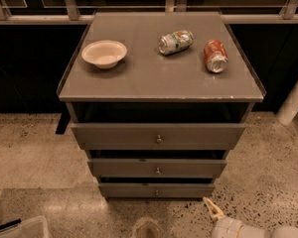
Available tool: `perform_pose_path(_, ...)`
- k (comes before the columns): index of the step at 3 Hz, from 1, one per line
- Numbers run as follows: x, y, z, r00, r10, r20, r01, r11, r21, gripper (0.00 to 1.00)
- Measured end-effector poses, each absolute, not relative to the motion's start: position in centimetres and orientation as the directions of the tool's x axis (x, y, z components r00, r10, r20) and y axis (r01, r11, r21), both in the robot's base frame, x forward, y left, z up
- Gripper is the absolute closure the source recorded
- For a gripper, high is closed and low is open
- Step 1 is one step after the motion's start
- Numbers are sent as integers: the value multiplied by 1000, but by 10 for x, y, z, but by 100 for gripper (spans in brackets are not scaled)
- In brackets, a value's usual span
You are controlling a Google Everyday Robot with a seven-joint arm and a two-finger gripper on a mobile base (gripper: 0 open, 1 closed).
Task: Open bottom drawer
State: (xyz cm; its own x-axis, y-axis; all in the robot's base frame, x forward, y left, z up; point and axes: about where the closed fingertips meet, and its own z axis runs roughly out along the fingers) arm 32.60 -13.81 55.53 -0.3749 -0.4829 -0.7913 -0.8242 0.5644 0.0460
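- Sitting low in the bottom right corner of the view, the white, tan-tipped gripper (215,214) is down near the floor, to the right of and below the cabinet's lowest front and apart from it.
- Only one pale pointed tip and a white rounded wrist section show above the picture's edge, so I cannot tell whether the gripper is spread or pressed together; nothing is seen held in it.
- The grey-brown bottom drawer (129,190), the narrowest and shortest of the three fronts, is at the foot of the grey cabinet, just above the floor.
- Its small round metal knob (157,192) sits at the centre of the front, well to the left of the gripper.
- The mid-sized grey middle drawer front (119,167) lies directly above it, with a thin dark gap between the two.
- The widest grey top drawer front (114,135) is above that, under a dark open slot below the cabinet top.
- On the flat grey cabinet top (159,83) a shallow white round bowl (104,53) stands upright toward the left.
- A crushed silver-and-green can (175,41) lies on its side near the back centre.
- A crushed red can (215,56) lies on its side just right of it, not touching.
- The speckled beige stone floor (30,152) surrounds the cabinet.
- A clear plastic bin (25,228) shows at the bottom left corner.
- A white post (293,103) leans at the right edge.
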Motion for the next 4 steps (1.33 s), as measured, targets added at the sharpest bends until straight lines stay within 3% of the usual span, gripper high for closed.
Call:
perform_pose_path(2, 378, -181, 432, -469, -354, -809, -637, 770, 33, 0)
perform_pose_path(4, 381, -196, 399, -508, -277, -816, -545, 837, 55, 0)
